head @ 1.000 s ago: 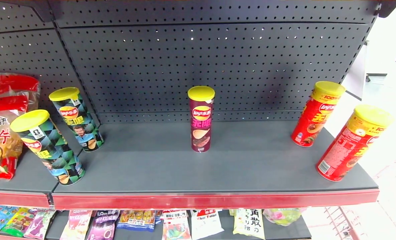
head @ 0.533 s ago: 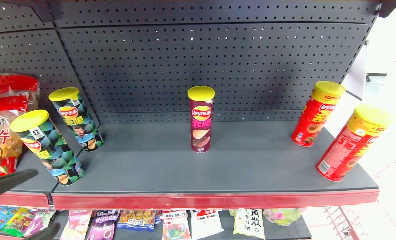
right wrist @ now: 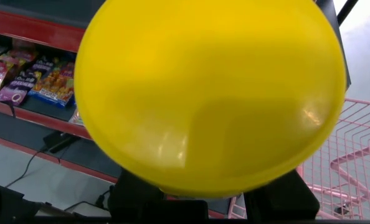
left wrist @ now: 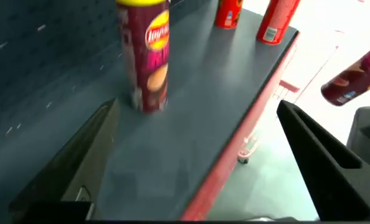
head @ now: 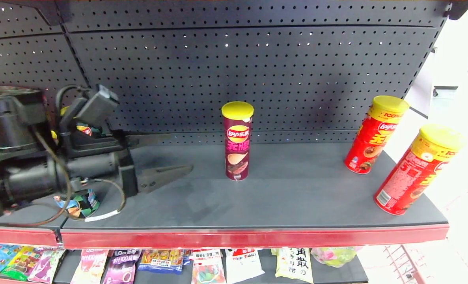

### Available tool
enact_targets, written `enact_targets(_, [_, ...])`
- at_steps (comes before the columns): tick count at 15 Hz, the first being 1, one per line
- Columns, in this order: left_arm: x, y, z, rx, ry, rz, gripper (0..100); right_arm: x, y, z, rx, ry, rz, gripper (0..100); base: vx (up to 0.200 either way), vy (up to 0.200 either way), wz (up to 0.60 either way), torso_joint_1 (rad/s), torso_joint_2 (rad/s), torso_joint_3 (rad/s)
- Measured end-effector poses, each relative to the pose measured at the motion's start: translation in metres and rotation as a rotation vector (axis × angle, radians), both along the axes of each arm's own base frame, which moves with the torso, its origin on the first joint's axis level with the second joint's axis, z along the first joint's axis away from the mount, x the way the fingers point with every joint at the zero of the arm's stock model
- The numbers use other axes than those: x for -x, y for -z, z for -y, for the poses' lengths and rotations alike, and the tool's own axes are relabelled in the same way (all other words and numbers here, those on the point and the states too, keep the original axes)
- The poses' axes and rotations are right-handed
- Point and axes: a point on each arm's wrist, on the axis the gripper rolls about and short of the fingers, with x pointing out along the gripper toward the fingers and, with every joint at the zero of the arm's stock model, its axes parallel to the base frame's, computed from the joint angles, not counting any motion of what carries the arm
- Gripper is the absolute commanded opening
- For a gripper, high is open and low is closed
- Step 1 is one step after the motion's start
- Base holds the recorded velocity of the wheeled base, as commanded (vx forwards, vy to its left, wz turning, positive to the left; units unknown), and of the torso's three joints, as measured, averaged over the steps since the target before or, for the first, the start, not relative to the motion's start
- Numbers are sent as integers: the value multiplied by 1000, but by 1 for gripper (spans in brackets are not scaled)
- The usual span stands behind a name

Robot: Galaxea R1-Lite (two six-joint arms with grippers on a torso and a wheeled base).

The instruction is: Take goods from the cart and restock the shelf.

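The held can (right wrist: 210,93), yellow lid facing the right wrist camera, is clamped in the right end effector (right wrist: 203,202), off the shelf (head: 257,205) front near the pink cart (right wrist: 353,155). The left end effector (head: 180,152), fingers apart and empty, hovers low over the shelf near the standing can (head: 237,140). A sideways nudge could likely topple that tall can, or block the incoming one.

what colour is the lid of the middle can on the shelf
Yellow lid on the purple can; clearest in the head view.
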Motion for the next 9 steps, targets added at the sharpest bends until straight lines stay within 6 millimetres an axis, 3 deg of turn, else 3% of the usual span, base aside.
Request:
enact_targets(5, [-82,12,39,-10,57,60,100,0,0,0,0,4,0,0,0,0,0,0,0,0])
enact_targets(9, [-108,28,54,-17,71,45,100,0,0,0,0,5,0,0,0,0,0,0,0,0])
